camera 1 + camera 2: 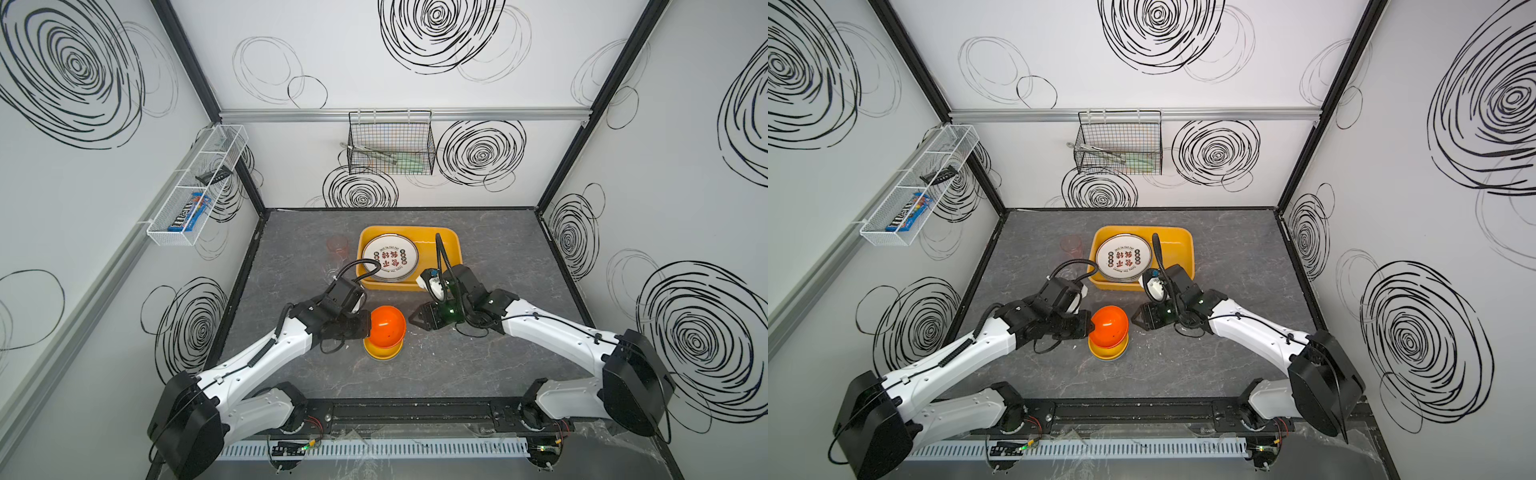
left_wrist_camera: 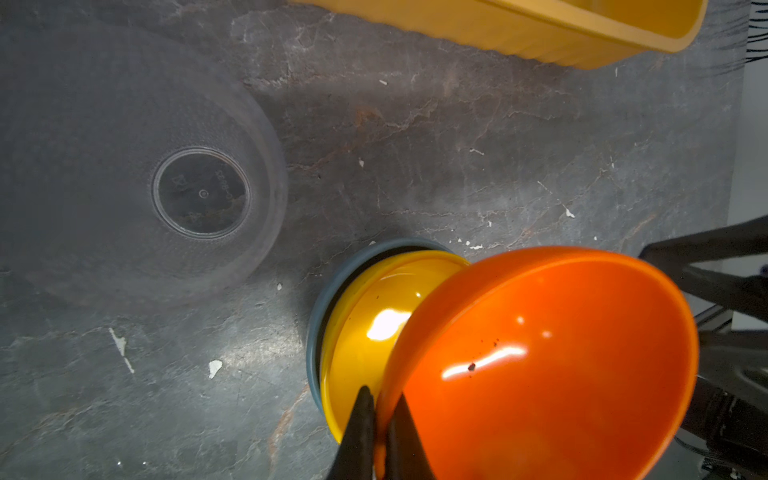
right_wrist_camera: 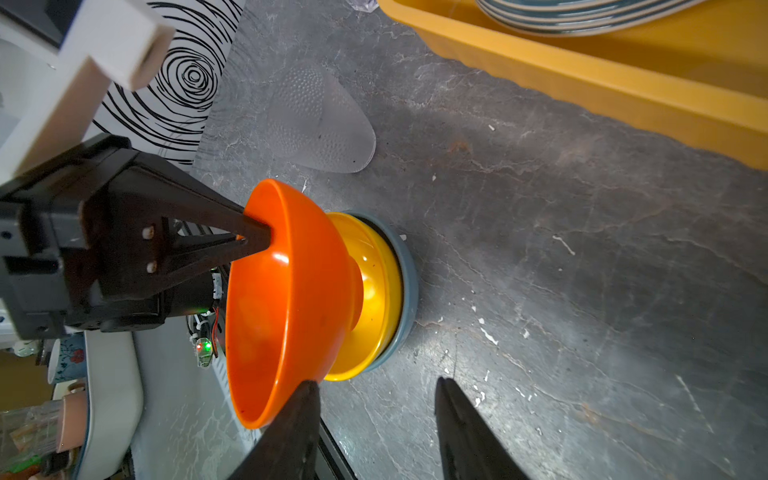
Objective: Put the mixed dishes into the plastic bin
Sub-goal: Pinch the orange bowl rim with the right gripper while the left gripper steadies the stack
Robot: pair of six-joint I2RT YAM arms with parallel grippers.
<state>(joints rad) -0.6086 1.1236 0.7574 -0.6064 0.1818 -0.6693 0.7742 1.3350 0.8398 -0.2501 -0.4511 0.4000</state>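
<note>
yellow-orange plastic bin at far middle of table, white plate with red-black characters inside. nearer me, orange bowl tilted atop yellow bowl and blue bowl. my left gripper clamped on orange bowl's rim. my right gripper half spread, empty, just beside that bowl.

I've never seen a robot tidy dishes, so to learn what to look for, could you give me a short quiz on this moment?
1. True or false: the left gripper pinches the rim of the orange bowl.
2. What lies in the plastic bin? A) printed plate B) pinkish cup C) yellow bowl.
3. Is the right gripper open or shut?
Key: 1 true; 2 A; 3 open, holding nothing.
</note>
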